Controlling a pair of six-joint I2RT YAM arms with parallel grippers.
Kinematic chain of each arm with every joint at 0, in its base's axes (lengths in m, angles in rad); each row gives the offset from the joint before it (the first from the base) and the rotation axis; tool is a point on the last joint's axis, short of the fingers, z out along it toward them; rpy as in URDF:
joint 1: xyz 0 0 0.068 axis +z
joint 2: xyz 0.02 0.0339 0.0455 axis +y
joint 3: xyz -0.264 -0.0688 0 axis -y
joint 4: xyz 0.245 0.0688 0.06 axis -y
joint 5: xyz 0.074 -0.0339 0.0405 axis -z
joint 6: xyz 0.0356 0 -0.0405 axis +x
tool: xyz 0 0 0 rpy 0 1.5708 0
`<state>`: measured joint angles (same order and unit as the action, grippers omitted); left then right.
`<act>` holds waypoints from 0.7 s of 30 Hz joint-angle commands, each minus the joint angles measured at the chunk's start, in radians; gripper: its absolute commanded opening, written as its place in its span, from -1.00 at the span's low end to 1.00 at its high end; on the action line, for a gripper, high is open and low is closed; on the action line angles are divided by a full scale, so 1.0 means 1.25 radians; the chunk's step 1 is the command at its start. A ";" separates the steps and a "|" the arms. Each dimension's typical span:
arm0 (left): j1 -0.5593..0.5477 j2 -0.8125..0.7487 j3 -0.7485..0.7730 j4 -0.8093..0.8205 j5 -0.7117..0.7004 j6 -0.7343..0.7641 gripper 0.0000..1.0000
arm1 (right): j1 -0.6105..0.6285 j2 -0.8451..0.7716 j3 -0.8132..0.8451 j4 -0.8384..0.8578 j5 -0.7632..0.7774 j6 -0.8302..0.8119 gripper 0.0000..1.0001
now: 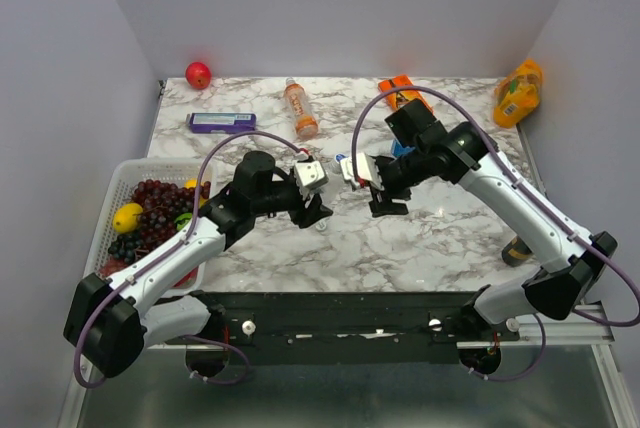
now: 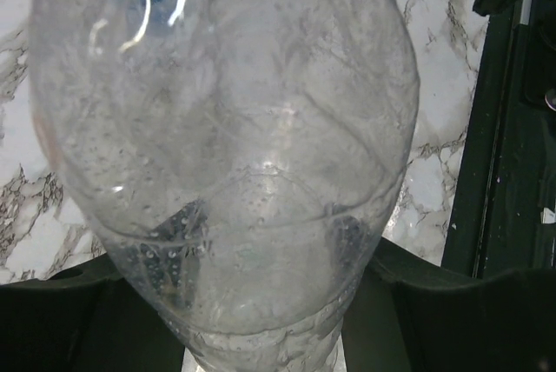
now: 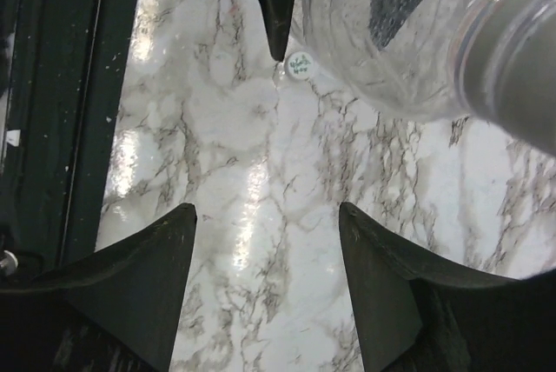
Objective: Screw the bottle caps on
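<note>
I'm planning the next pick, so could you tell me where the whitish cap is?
In the right wrist view, upper centre, the whitish cap lies on the marble table close beside the clear bottle, ahead of the open right gripper.

Robot lab test cell. Plain pale walls (image 1: 330,8) box in a marble-print table (image 1: 420,238). Left arm (image 1: 170,263) and right arm (image 1: 520,203), cabled, mounted on a black rail (image 1: 330,313) at its near edge.

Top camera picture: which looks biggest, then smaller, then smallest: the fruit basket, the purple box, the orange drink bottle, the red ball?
1. fruit basket
2. purple box and orange drink bottle: they look about alike
3. red ball
</note>
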<state>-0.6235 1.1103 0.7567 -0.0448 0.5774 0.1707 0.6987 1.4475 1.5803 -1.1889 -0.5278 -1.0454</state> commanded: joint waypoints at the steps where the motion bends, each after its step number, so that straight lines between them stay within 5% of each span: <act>1: 0.002 -0.017 -0.009 0.009 -0.012 0.040 -1.00 | -0.059 -0.045 0.055 -0.002 -0.044 0.095 0.47; 8: -0.001 -0.007 0.006 -0.084 0.006 0.182 -1.00 | -0.089 0.051 0.287 0.016 -0.173 0.077 0.53; 15: -0.004 0.001 0.029 -0.105 0.011 0.225 -1.00 | -0.058 0.030 0.242 -0.142 -0.238 -0.384 0.58; 21: -0.007 0.014 0.041 -0.120 0.017 0.246 -1.00 | -0.034 0.018 0.196 -0.186 -0.224 -0.528 0.60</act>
<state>-0.6250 1.1187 0.7647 -0.1749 0.5770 0.4343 0.6373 1.4864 1.8397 -1.2976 -0.7795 -1.4982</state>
